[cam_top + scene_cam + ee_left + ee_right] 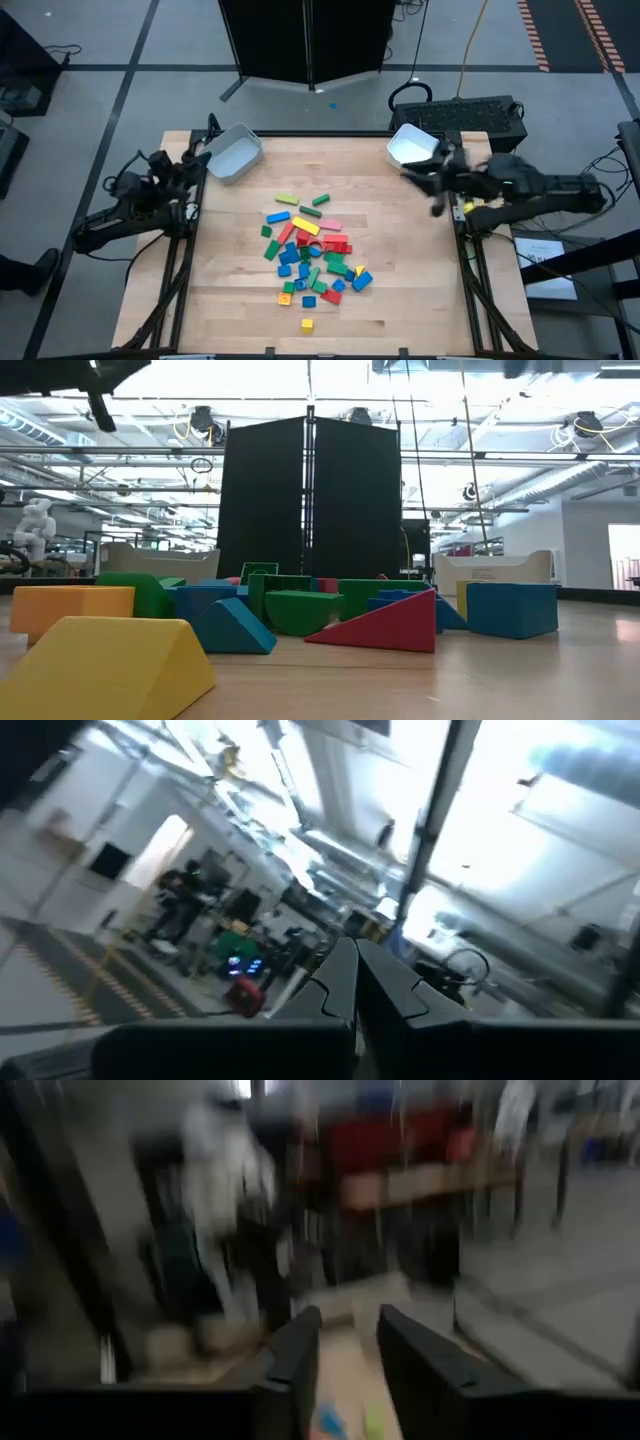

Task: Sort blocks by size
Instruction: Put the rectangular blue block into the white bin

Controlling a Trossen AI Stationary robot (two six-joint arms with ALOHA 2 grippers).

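You are looking at a robotics lab inside a large industrial hall. A wooden desk [330, 280] on a metal frame stands on a grey floor marked with dark lines and orange-striped tape. Just behind the desk stands a black folding screen [310, 495]. Above the screen run exposed white ducts, pipes and bright ceiling lights. Cables trail over the floor beside the desk. Far behind the desk, to one side of the screen, a white humanoid robot figure [35, 525] stands among low partitions.

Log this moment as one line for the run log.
blocks: piled mid-table, unsorted | bins: far corners | left gripper: shut, moving at left edge | right gripper: slightly open, empty, by right bin
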